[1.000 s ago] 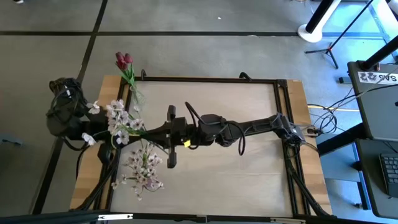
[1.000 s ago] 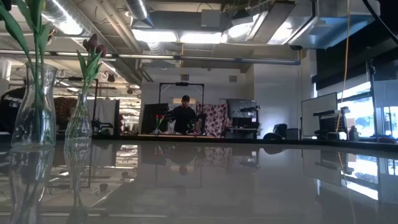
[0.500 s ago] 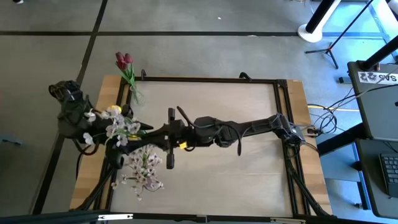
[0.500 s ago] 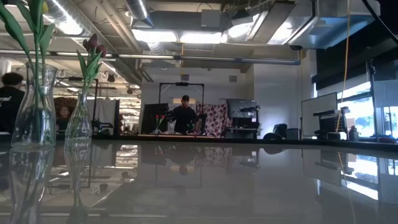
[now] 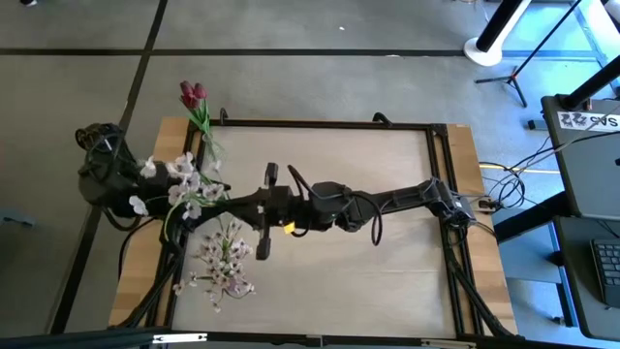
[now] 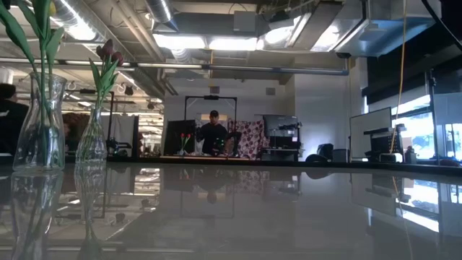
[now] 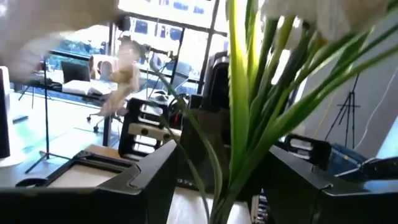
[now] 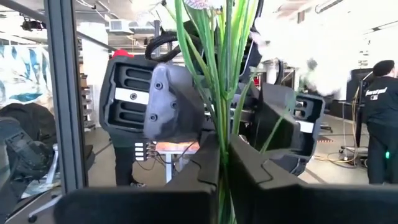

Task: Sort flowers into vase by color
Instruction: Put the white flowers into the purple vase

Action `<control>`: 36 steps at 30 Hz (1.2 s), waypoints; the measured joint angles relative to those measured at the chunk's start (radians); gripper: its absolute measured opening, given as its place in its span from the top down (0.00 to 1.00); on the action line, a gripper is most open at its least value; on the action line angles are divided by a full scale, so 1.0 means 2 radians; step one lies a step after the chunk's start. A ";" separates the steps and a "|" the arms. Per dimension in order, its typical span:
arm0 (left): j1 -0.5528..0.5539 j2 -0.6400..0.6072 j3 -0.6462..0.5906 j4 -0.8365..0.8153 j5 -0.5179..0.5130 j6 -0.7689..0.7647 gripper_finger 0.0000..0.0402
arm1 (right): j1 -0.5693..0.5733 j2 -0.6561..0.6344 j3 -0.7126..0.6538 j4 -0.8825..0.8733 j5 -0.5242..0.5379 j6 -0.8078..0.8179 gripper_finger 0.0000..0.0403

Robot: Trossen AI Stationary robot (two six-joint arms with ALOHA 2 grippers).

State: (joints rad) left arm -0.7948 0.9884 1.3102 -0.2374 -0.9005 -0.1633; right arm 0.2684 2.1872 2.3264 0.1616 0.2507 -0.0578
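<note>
A bunch of white blossom sprays (image 5: 182, 182) on thin green stems is in the air over the table's left side, between the two arms. My right gripper (image 8: 224, 155) reaches in from the right and is shut on its stems. My left gripper (image 7: 224, 183) is open. Its fingers stand on either side of the same green stems (image 7: 239, 124), and I cannot tell whether they touch. Dark red tulips (image 5: 193, 95) stand in a clear vase (image 6: 92, 137) near the far left corner. Another white spray (image 5: 225, 257) stands nearer, its stems in a second clear vase (image 6: 40, 126). My right gripper pinches the bunch's green stems (image 8: 225, 134) between its two fingers, well below the blossoms. It comes level from the table's right and lies across the stems. The bunch is lifted clear of the table, with its blossoms pointing away toward the left arm.
The two glass vases stand close together along the table's left side, below and beside the held bunch. A black frame (image 5: 329, 124) edges the table. The pale tabletop (image 5: 368, 271) stretches to the right of the vases. People show in the room beyond.
The held bunch has swung. Its blossoms dipped toward the near edge, then came back up toward the far edge. My left arm shifted a little with it, and my right gripper stayed shut on the stems.
</note>
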 joint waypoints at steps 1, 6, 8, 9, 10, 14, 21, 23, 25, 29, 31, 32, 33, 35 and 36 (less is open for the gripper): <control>0.000 0.001 0.000 0.005 0.000 0.004 0.48 | 0.000 0.000 0.000 0.000 0.000 0.000 0.96; 0.005 0.004 0.000 0.025 0.001 0.008 0.56 | 0.000 0.000 0.000 0.000 0.001 0.000 0.96; 0.006 0.004 0.000 0.031 0.001 0.008 0.64 | 0.000 0.000 0.000 0.000 0.003 0.000 0.94; 0.006 0.004 0.000 0.035 0.001 0.008 0.69 | 0.000 0.000 0.000 0.000 0.004 0.000 0.93; 0.005 0.004 0.000 0.037 0.002 0.008 0.75 | 0.000 0.000 0.000 0.000 0.004 0.000 0.90; -0.001 0.004 0.000 0.038 0.001 0.007 0.96 | 0.000 0.000 0.000 -0.003 0.001 0.000 0.75; -0.054 -0.022 0.000 0.035 0.002 0.035 0.97 | 0.004 0.000 0.000 -0.002 0.000 0.015 0.48; -0.079 -0.040 0.000 0.029 0.008 0.045 0.97 | 0.005 0.000 0.000 0.001 0.006 0.014 0.43; -0.107 -0.063 0.000 0.012 0.040 0.046 0.97 | 0.007 0.000 0.000 0.001 0.013 0.015 0.40; -0.158 -0.099 0.000 -0.011 0.102 0.044 0.97 | 0.014 0.000 0.000 0.000 0.019 0.032 0.38; -0.183 -0.114 0.000 -0.013 0.126 0.044 0.97 | 0.017 0.000 0.000 -0.001 0.029 0.039 0.38; -0.194 -0.121 0.000 -0.016 0.150 0.044 0.97 | 0.018 0.000 0.000 -0.002 0.037 0.040 0.38; -0.206 -0.128 0.000 -0.022 0.176 0.041 0.97 | 0.021 0.000 0.000 -0.004 0.046 0.041 0.39; -0.225 -0.138 0.000 -0.046 0.216 0.022 0.97 | 0.026 0.000 0.000 -0.008 0.066 0.041 0.40; -0.234 -0.141 0.000 -0.062 0.225 0.011 0.97 | 0.030 -0.001 0.000 -0.013 0.077 0.042 0.40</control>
State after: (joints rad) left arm -1.2633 0.7058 1.3109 -0.3616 -0.4497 -0.1421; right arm 0.3277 2.1859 2.3268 0.1356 0.4055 0.0263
